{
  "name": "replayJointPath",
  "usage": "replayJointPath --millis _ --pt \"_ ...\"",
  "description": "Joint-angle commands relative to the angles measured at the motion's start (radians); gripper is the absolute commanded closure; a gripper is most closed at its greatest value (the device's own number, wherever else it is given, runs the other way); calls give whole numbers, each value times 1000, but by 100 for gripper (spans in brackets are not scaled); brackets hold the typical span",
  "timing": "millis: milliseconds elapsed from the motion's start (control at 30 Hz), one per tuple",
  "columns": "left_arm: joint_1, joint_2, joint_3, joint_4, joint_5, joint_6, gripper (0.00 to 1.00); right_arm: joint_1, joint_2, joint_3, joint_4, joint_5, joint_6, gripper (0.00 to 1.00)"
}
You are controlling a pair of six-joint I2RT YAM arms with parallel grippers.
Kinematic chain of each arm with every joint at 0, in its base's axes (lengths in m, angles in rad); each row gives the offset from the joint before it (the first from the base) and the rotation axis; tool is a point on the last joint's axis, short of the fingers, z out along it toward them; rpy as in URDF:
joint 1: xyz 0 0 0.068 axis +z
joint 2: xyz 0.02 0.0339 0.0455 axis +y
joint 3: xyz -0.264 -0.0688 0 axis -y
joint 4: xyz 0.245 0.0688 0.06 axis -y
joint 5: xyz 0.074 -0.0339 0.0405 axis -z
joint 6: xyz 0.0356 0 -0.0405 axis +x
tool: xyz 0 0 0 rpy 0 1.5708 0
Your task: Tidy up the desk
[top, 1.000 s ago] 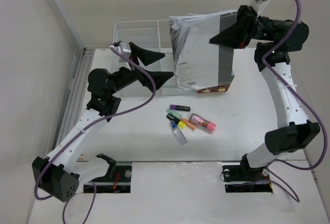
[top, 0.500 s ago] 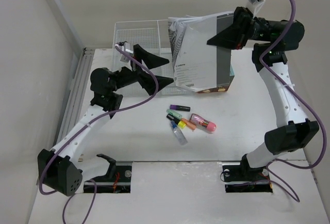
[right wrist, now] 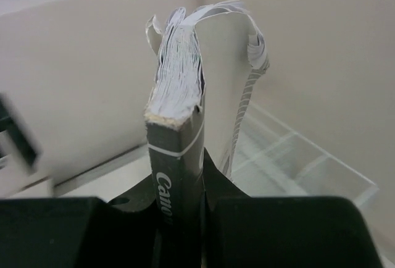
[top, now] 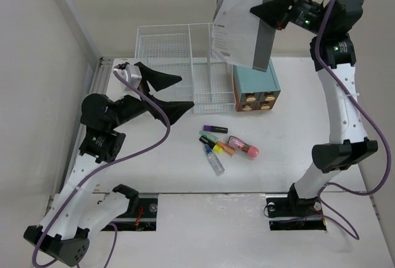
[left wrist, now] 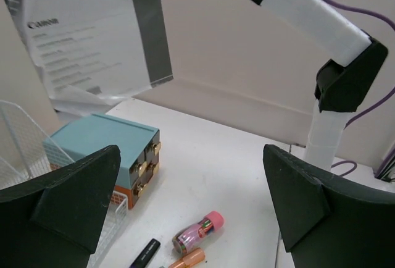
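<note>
The desk (top: 296, 157) is a white tabletop. My right gripper (top: 271, 10) is shut on the spine of a thick grey-and-white Canon manual (top: 244, 21) and holds it high above the back of the desk, over the white wire basket (top: 166, 49) and the teal box of small drawers (top: 256, 83). In the right wrist view the manual (right wrist: 179, 120) stands upright between the jaws of the right gripper (right wrist: 185, 218). My left gripper (top: 176, 94) is open and empty at the left, beside the basket. In its view the gripper (left wrist: 191, 157) faces the teal box (left wrist: 99, 141).
Several markers lie loose mid-desk: a purple-black one (top: 215, 129), a green one (top: 208, 137), an orange one (top: 226, 149), a yellow-blue one (top: 213, 157). A pink-capped tube of pens (top: 244, 148) lies beside them and also shows in the left wrist view (left wrist: 197, 231). Pale walls surround the desk.
My right gripper has moved the manual back, uncovering the teal box and basket. My left arm has drawn back toward the left and near side, still open.
</note>
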Motion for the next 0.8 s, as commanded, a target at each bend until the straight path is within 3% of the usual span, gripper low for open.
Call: replayJointPath --millis 0,67,100,133,233,400,567,767 --pt "7 -7 40 -69 -42 39 0 141 -113 68 -278 483 -410 100" --pt "7 -18 40 -55 -42 17 0 226 -171 -43 -262 669 -548 100" --pt "7 -18 31 -55 -42 5 0 269 -188 -96 -239 849 -592 100" --pt "7 -27 22 -43 -42 -7 0 354 -203 -150 -170 938 -631 100" --pt "7 -56 10 -34 -52 -18 0 458 -225 -337 -18 1191 -714 100" --pt "7 -79 -24 -34 -61 -27 0 511 -214 -481 166 1363 -698 100" --pt "7 -79 -24 -55 -61 2 0 512 -107 -405 235 1505 -662 100" --pt "7 -90 -44 -84 -52 34 0 502 13 -288 283 1573 -585 100"
